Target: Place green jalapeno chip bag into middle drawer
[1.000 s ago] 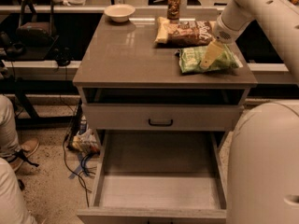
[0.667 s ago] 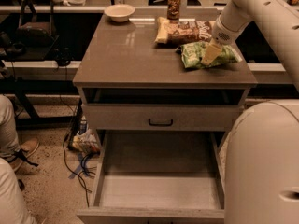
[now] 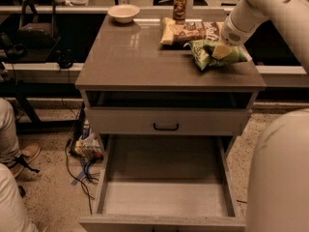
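The green jalapeno chip bag (image 3: 208,53) is at the right side of the cabinet top (image 3: 130,57), tilted, and seems slightly raised off it. My gripper (image 3: 221,50) comes down from the upper right and is shut on the bag's right part, with the arm above it. The middle drawer (image 3: 164,195) is pulled out wide below, and its bare grey floor is empty. It sits in front of and beneath the cabinet, well below the bag.
A brown-and-yellow chip bag (image 3: 186,31), a can (image 3: 180,4) and a white bowl (image 3: 124,12) stand at the back of the top. A closed drawer front with a black handle (image 3: 166,126) is above the open drawer. A person's legs (image 3: 12,178) and cables (image 3: 82,168) are at left; my white body (image 3: 280,178) is at right.
The gripper has closed on the green bag and shifted it slightly towards the back from its resting spot. The drawer has not moved.
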`<action>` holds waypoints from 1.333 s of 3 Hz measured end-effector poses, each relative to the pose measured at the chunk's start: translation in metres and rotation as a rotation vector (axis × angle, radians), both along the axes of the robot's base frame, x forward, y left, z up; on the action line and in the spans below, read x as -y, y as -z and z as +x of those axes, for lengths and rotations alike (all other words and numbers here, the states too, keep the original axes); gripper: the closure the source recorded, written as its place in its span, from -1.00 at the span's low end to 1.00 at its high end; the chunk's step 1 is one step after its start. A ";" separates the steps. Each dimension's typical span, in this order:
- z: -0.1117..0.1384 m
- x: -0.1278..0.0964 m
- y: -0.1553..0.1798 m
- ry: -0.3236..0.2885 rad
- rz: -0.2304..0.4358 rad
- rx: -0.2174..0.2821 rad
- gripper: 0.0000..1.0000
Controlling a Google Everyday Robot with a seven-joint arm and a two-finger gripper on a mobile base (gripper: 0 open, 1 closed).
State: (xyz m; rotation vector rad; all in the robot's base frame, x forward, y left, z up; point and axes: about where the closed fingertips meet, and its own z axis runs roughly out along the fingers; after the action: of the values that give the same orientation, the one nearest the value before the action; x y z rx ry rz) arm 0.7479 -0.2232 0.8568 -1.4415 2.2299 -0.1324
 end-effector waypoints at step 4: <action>-0.159 -0.024 -0.072 -0.180 0.009 0.210 1.00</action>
State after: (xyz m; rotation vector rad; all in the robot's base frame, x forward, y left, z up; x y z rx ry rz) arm 0.5885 -0.1996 0.9285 -1.5404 1.9226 -0.2038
